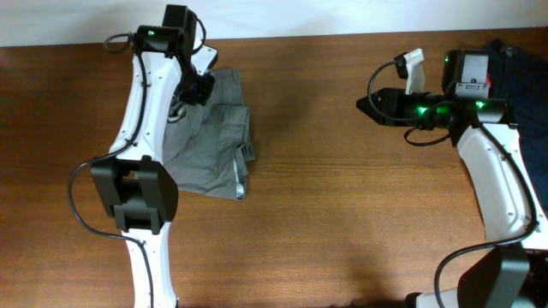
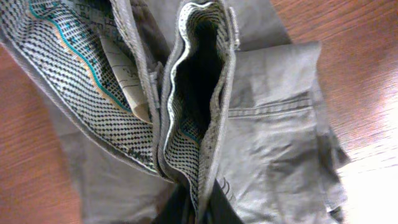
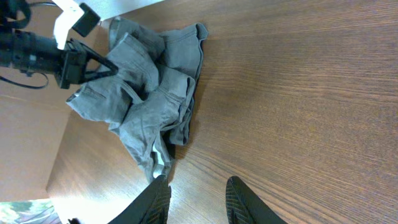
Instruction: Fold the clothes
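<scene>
Left gripper is clamped on a raised waistband fold of the shorts, which lie bunched at the left rear of the table, patterned lining exposed. Right gripper hangs parted and empty, well apart. Judgement: folding barely begun, no flat, squared fold evident.

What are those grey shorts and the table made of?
The shorts look like woven cotton, matte grey-olive: soft creases and stitched seams show. Their inner lining seems a thinner printed cloth, pale with dark dots. The table looks like brown wood or wood-look laminate, with grain lines; I cannot tell which.
</scene>
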